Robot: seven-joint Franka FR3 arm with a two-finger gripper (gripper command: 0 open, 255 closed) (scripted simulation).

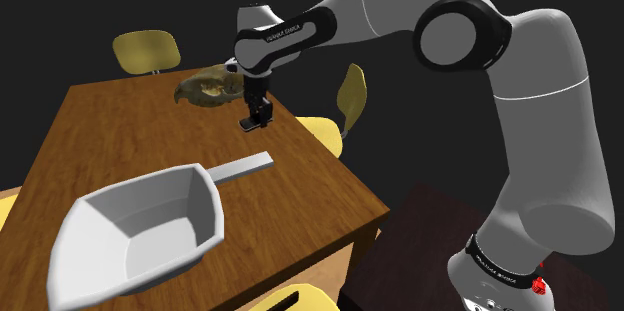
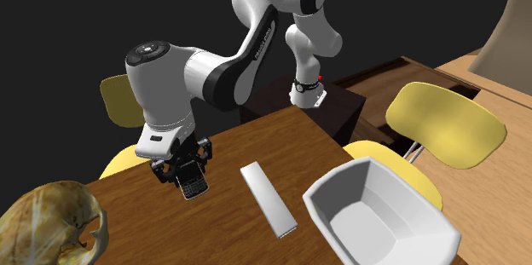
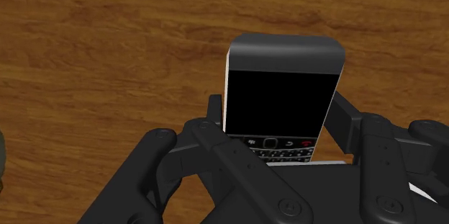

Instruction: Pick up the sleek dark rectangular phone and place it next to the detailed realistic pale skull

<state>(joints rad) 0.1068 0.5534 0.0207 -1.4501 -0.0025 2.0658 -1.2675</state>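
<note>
The black end effector (image 3: 280,137) is closest to the lens in the wrist view. Its two fingers are pinching the dark phone (image 3: 282,93) by its long edges. The screen part sits between the fingers, and the keyboard end points away from the robot's base. The phone's long axis runs across the fingers, not standing upright from the wood.

In the second exterior view the end effector (image 2: 189,174) hangs from the bent arm left of centre. The phone (image 2: 193,187) is below it and appears to be just clear of the bench (image 2: 290,140).

The pale, brownish skull (image 2: 47,225) fills the lower left corner of that frame, so it lies down and to the left of the phone, near but apart. In the shoulder view the skull (image 1: 208,89) sits just up and to the left of the end effector (image 1: 258,114), at the far part of the bench (image 1: 100,139).

I judge the coming move to be a short carry towards the skull, then a lowering onto the bare wood beside it. The white scoop (image 1: 140,229) lies on the other side, well away from that path.
</note>
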